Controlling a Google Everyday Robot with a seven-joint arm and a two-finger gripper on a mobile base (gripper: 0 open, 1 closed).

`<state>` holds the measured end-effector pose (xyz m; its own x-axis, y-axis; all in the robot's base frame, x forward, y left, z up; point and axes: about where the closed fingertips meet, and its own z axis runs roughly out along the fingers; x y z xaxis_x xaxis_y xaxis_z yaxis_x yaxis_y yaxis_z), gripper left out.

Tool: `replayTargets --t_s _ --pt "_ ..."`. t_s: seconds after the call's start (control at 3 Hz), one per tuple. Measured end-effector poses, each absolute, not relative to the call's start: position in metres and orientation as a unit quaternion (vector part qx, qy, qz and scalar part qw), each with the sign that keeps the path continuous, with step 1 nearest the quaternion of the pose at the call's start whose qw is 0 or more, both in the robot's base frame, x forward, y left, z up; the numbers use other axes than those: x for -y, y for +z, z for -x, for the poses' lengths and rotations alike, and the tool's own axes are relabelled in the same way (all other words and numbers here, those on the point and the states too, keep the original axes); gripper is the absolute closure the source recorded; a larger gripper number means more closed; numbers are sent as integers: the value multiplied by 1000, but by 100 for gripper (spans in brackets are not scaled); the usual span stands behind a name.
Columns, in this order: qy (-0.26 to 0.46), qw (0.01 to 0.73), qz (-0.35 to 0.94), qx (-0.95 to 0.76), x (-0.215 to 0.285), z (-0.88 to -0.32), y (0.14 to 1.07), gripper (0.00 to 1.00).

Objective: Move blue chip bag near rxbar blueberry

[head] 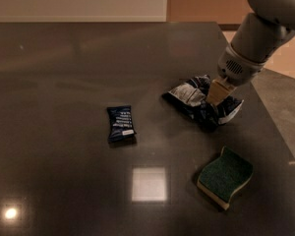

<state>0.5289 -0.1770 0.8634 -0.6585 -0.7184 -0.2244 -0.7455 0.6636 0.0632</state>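
Gripping the blue chip bag point(188, 95), claw point(217, 94) sits apart from rxbar blueberry point(121, 124), print unreadable.

Table point(64, 58): dark, polished, glossy, mirroring lamps. Blue chip bag point(189, 93): crinkled shiny foil. Rxbar blueberry point(121, 124), at its 8 o'clock: smooth, faintly glossy wrapper. Sponge point(226, 173): rough matt green face, yellow foam beneath. Gripper point(215, 98), on the bag's 3 o'clock side: matt tan; arm point(255, 38) smooth grey.
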Motion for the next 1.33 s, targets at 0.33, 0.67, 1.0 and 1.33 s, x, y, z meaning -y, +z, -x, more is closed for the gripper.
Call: replayTargets --t_s 0.33,0.67,1.0,1.33 --pt "98 101 434 -890 149 -546 861 100" --pt "124 110 468 -868 116 -558 860 100" --pt "147 117 495 -848 89 -563 864 100" --pt "171 118 521 -828 64 -563 868 100"
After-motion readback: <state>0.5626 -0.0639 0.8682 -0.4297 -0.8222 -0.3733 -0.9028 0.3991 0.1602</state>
